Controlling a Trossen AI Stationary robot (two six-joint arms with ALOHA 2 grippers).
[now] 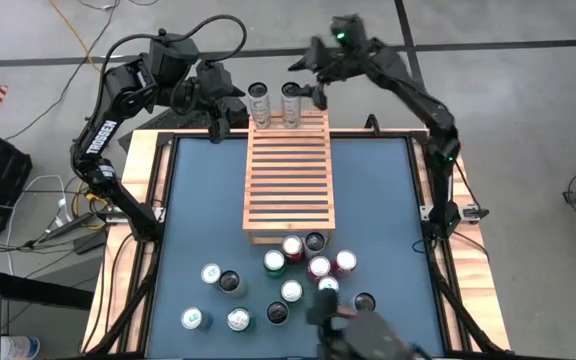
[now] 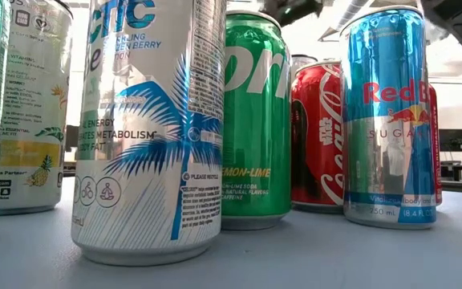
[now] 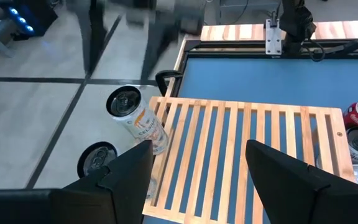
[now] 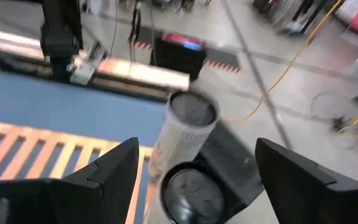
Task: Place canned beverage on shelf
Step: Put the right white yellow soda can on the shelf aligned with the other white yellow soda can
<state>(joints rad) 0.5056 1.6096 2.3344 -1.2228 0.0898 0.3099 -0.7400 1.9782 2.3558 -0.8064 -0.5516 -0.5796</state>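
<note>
Celsius can point(image 2: 147, 128) fills the low view, among the waiting cluster near the table's front edge. Right gripper point(image 1: 316, 92) hangs open, empty, beside two slim cans point(image 1: 290, 103) standing on the shelf point(image 1: 288, 180) at its far end; left gripper point(image 1: 218, 118) hovers open alongside. Cans look rigid, smooth, slippery, easily dented; best pinched mid-body.

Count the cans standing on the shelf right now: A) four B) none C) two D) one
C: in the high view two cans, one and another, stand side by side at the far end of the shelf; all the other cans sit on the blue table top past its near end.
</note>
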